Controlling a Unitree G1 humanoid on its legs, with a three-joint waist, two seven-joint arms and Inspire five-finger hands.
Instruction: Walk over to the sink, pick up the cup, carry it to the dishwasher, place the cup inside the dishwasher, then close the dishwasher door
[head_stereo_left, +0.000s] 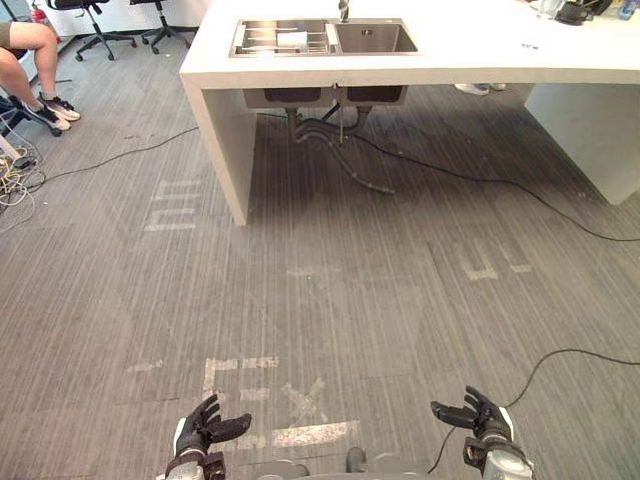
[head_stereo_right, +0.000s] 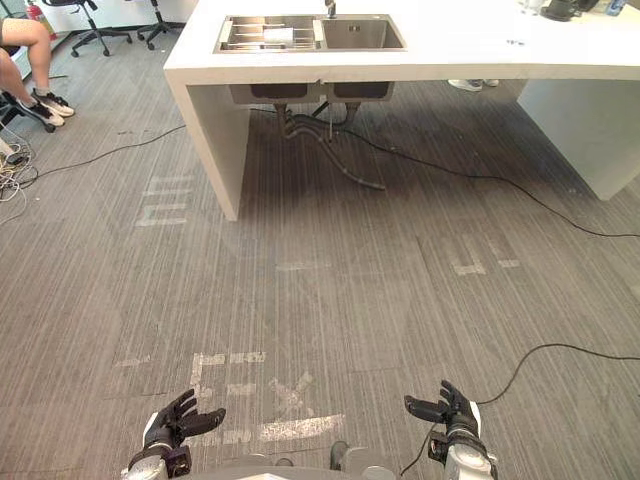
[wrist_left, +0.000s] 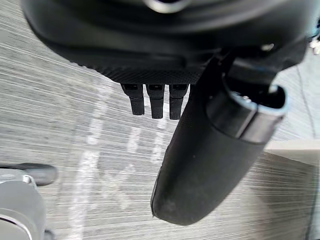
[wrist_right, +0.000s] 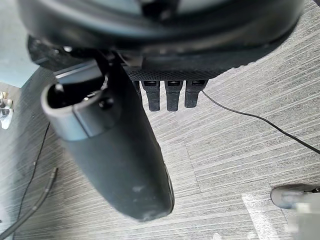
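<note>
Grey carpet floor (head_stereo_left: 330, 300) with worn white tape marks (head_stereo_left: 300, 435) lies directly below the robot.

1. The left hand (head_stereo_left: 203, 430) is at the near edge of the head views, released, with its fingers (wrist_left: 156, 102) relaxed and grasping nothing.
2. The right hand (head_stereo_left: 480, 415) is at the same near edge, also released, with its fingers (wrist_right: 172, 97) relaxed and empty.
3. Both hands are above bare floor, well apart from each other.

Farther ahead stands a white counter (head_stereo_left: 470, 50) with drain pipes (head_stereo_left: 340, 140) below it. A steel double sink (head_stereo_left: 375, 38) is set into its top.

- The left basin holds a wire rack (head_stereo_left: 262, 40).
- A pale object (head_stereo_left: 292, 39) rests on the rack; it is too small to say whether it is the cup.
- A faucet (head_stereo_left: 343, 10) stands behind the basins.

At the far left, a seated person's legs (head_stereo_left: 25, 50) and two office chairs (head_stereo_left: 95, 20) are visible.
</note>
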